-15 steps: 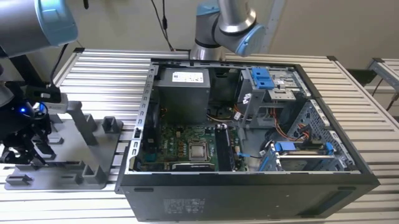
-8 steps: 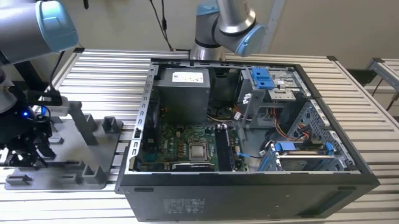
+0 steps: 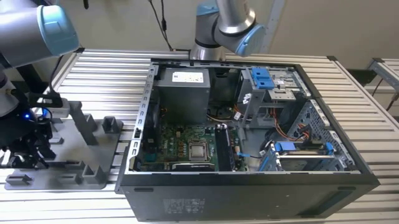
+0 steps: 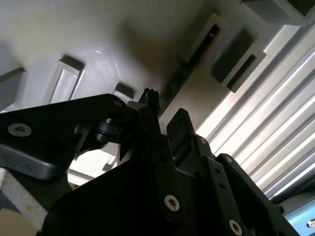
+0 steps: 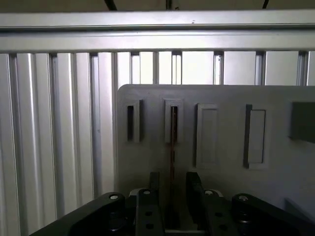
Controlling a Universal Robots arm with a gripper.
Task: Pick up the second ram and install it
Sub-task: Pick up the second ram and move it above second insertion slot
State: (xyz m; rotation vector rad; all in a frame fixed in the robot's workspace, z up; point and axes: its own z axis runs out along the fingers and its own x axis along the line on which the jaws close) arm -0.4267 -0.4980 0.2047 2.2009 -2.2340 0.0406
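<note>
The second ram [image 5: 173,129] stands edge-on as a thin dark strip in a slot of the grey fixture plate [image 5: 221,93]. In the second wrist view the ram [image 4: 189,69] is a dark bar running along the pale plate [image 4: 74,29]. My gripper [image 5: 172,181] is low over the plate with one black finger on each side of the ram, and a small gap shows on both sides, so it is open. Its fingertips [image 4: 147,105] sit past the ram's near end. In the exterior view the gripper [image 3: 28,151] hangs over the plate [image 3: 62,179] at the view's left.
An open black computer case [image 3: 249,196] lies to the exterior view's right of the plate, with a green motherboard [image 3: 181,144] and long black sockets [image 3: 222,149] inside. Upright grey fixture blocks [image 3: 84,123] stand on the plate. A slatted aluminium table [image 3: 106,70] carries everything.
</note>
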